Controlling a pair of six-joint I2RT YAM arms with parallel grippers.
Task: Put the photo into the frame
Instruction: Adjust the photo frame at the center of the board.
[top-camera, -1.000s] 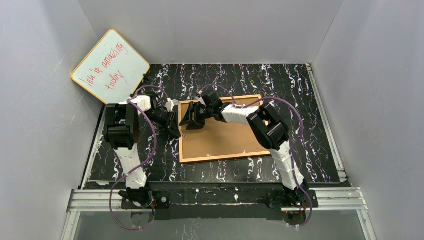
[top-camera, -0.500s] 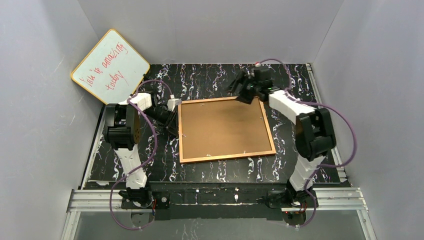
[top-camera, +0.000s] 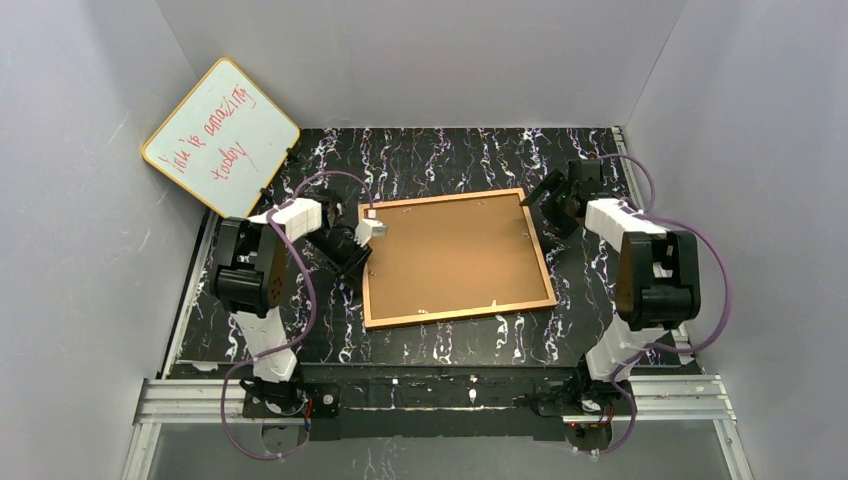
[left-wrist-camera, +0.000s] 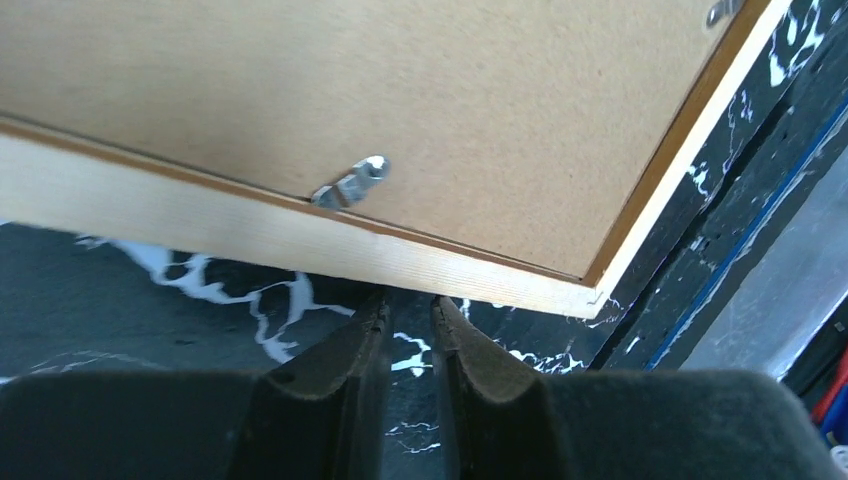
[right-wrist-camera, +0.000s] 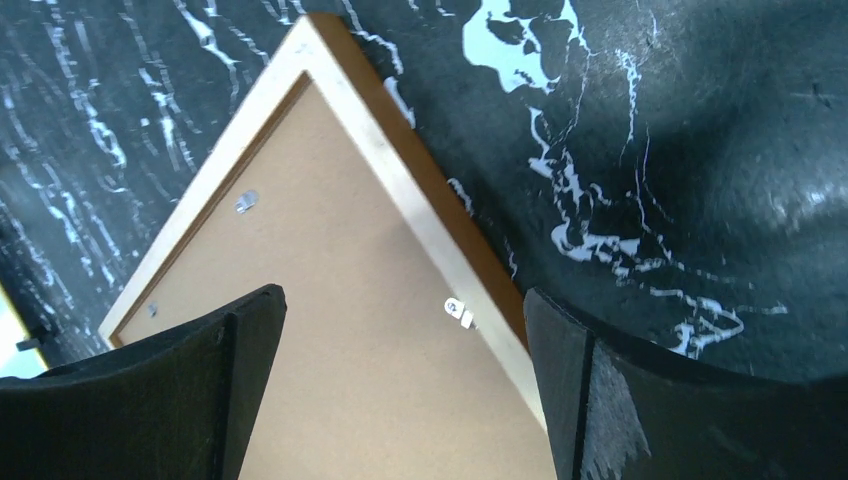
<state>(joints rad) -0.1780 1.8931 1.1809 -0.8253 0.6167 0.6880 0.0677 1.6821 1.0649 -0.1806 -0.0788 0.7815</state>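
The frame (top-camera: 455, 255) lies face down on the black marbled mat, its plain brown back up and small metal clips along its edges. The photo is not in view. My left gripper (top-camera: 360, 270) sits low on the mat at the frame's left edge. In the left wrist view the left gripper (left-wrist-camera: 410, 300) has its fingers (left-wrist-camera: 365, 340) almost together with nothing between them, their tips right at the pale wooden edge (left-wrist-camera: 300, 235). My right gripper (top-camera: 548, 200) is open and empty above the frame's far right corner. In the right wrist view the right gripper (right-wrist-camera: 400, 295) spans the frame's right edge (right-wrist-camera: 420, 200).
A yellow-edged whiteboard (top-camera: 222, 137) with red writing leans in the far left corner. Grey walls close in the left, far and right sides. A metal rail (top-camera: 655, 250) runs along the mat's right edge.
My right arm swung off the frame's left part, past its far edge, to its far right corner. My left gripper stayed at the left edge. The frame shifted slightly right.
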